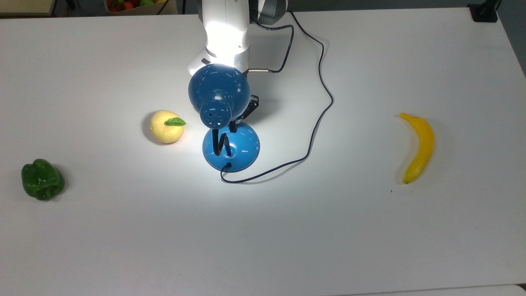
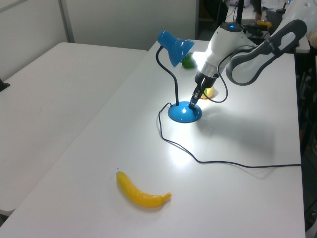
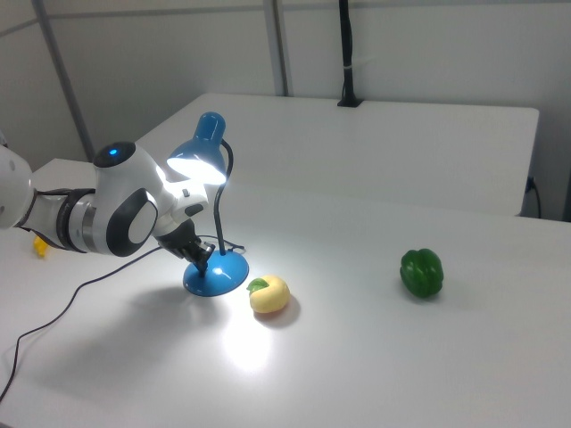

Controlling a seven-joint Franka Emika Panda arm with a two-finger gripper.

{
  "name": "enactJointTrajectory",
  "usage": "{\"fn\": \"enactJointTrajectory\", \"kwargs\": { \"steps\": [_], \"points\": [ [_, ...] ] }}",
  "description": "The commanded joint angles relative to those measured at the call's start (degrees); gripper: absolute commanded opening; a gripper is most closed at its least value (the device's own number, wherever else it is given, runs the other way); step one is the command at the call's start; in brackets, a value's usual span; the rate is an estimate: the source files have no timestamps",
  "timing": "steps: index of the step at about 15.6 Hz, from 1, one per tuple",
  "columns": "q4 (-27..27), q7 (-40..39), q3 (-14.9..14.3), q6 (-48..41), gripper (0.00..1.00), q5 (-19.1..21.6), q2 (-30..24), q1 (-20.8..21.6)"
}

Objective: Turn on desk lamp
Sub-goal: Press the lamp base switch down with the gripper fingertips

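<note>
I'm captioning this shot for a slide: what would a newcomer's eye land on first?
The lit desk lamp at mid-table, its blue shade throwing a bright pool onto the white table. Next, the gripper touching down on the lamp's round base. Then the fruit: a yellow peach beside the base, with a banana and green pepper farther out.

White table [image 1: 370,246] bears lamp [image 1: 231,146], banana [image 1: 419,146], pepper [image 1: 42,179], peach [image 1: 166,126].

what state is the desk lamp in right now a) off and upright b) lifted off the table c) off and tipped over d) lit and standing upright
d: the desk lamp stands on its base, its shade glows in the right view, and a bright pool of light lies on the table around it.
</note>
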Motion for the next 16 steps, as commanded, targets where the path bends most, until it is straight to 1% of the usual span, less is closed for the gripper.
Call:
{"fn": "enactJointTrajectory", "kwargs": {
  "steps": [1,8,16],
  "points": [
    [0.3,1.7,0.0,1.9,0.00,-1.4,1.9,0.0],
    [0.1,1.7,0.0,0.8,0.00,-1.5,0.2,-0.1],
    [0.1,1.6,0.0,-20.2,0.00,-1.6,-7.3,0.0]
  ]
}}
